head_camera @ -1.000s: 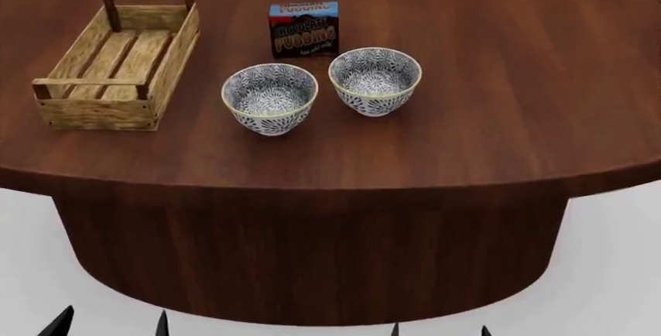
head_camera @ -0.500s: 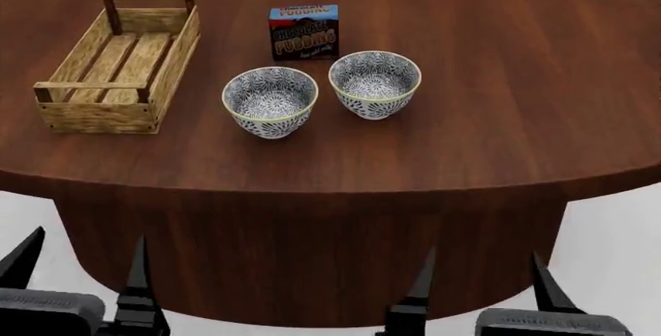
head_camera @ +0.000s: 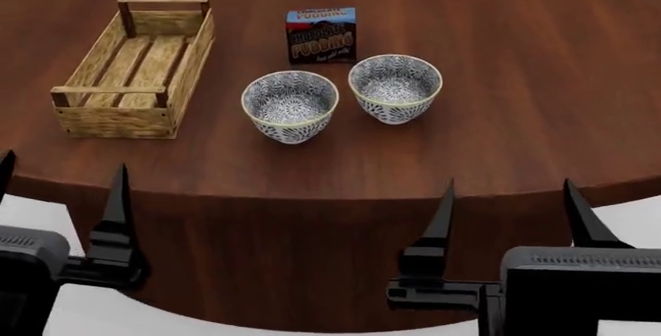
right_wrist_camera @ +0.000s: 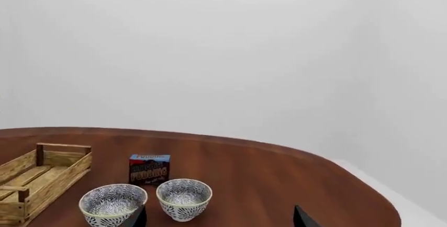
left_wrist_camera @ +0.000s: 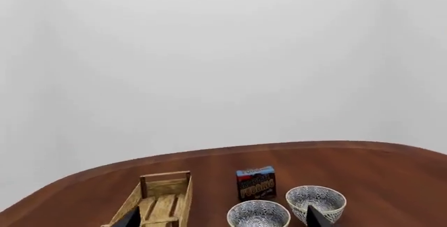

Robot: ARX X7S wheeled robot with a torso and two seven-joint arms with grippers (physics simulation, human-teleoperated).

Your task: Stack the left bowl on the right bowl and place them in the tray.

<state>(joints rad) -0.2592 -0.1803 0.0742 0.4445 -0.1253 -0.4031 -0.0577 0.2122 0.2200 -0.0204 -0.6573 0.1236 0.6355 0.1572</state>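
Observation:
Two patterned blue-and-white bowls stand side by side on the table, the left bowl (head_camera: pixel 290 106) and the right bowl (head_camera: pixel 395 88). The tray (head_camera: pixel 132 65), a light-wood slatted crate, lies empty at the far left. My left gripper (head_camera: pixel 60 197) is open and empty, off the table's near edge, below the tray. My right gripper (head_camera: pixel 509 212) is open and empty, off the near edge, right of the bowls. The left wrist view shows the left bowl (left_wrist_camera: pixel 258 215), right bowl (left_wrist_camera: pixel 316 200) and tray (left_wrist_camera: pixel 157 203). The right wrist view shows the left bowl (right_wrist_camera: pixel 112 202), right bowl (right_wrist_camera: pixel 184 197) and tray (right_wrist_camera: pixel 42 177).
A blue-and-black chocolate pudding box (head_camera: pixel 321 36) stands upright just behind the bowls. The round dark-wood table (head_camera: pixel 537 80) has a curved near edge between the grippers and the objects. White floor lies below.
Both grippers have risen into the head view from its bottom edge, toward the table's near edge. The objects sit slightly further right in the view; none has moved on the table.

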